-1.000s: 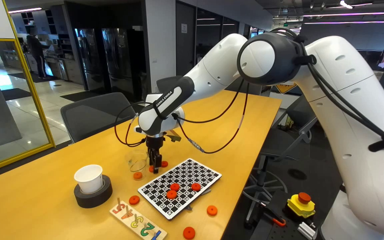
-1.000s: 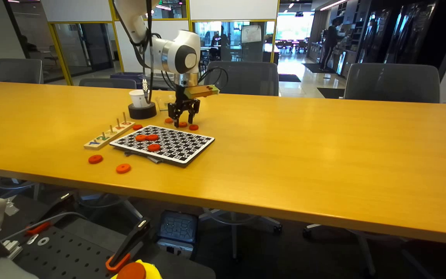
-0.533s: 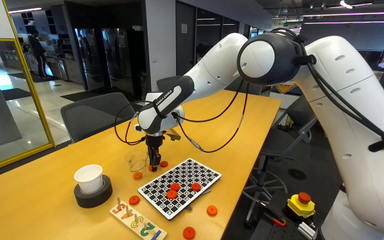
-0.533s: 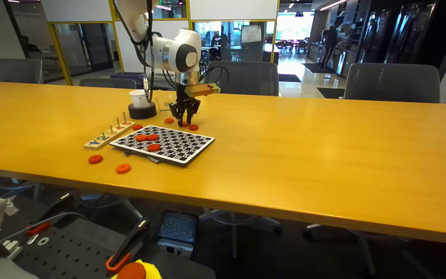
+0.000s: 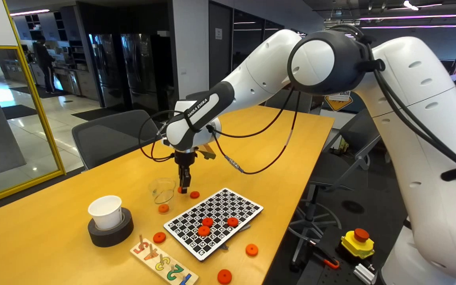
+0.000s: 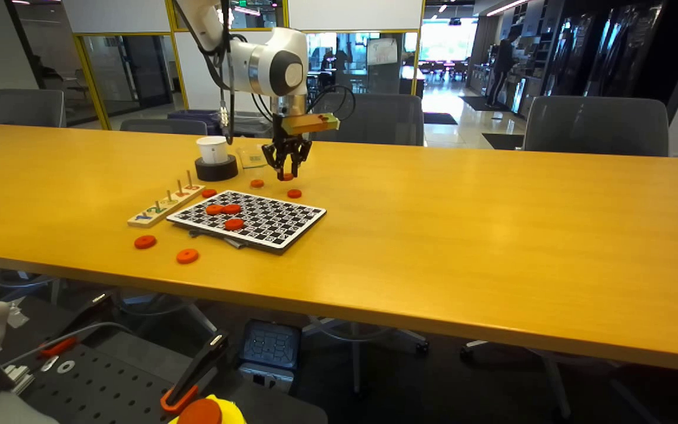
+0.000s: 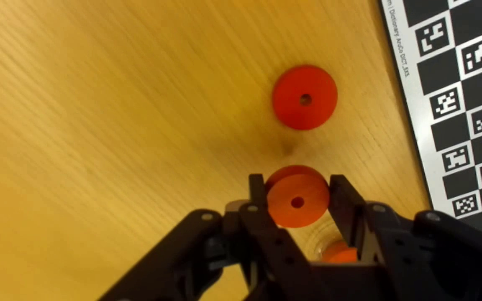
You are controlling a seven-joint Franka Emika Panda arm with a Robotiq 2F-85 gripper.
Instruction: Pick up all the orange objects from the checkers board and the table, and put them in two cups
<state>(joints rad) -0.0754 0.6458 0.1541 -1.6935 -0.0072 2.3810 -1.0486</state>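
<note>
Presently the gripper (image 6: 288, 174) is clamped on an orange piece (image 7: 298, 201), pinched at its sides between 2 black fingertips (image 7: 257, 186), the small hole in its face showing to the wrist view. Just beyond the fingertips, a redder piece (image 7: 304, 83) lies flat on the table (image 5: 54, 229), near the rim of the checkers board (image 5: 228, 202). Close by the gripper, in both exterior views, stands a clear glass tumbler (image 5: 162, 189); 1 piece (image 5: 163, 208) shows at its foot, though whether inside or beside it I cannot tell. On the board lie 3 pieces (image 5: 204, 231), 2 of them side by side and 1 set apart. Past the tumbler, a white cup (image 5: 105, 211) sits upright on its dark round base (image 5: 111, 238). Just beside the 5 end of a pegged wooden number strip (image 5: 164, 262) is 1 more piece (image 5: 159, 237), and 2 other pieces (image 5: 251, 249) lie toward the table's edge, well apart from the gripper. Off the table, near the foot of the white arm (image 5: 430, 103), sits a yellow box with a red button (image 5: 358, 246). Dark mesh chairs (image 5: 113, 134) stand along the table, and farther back stands a person (image 5: 44, 65) in dark clothes.
</note>
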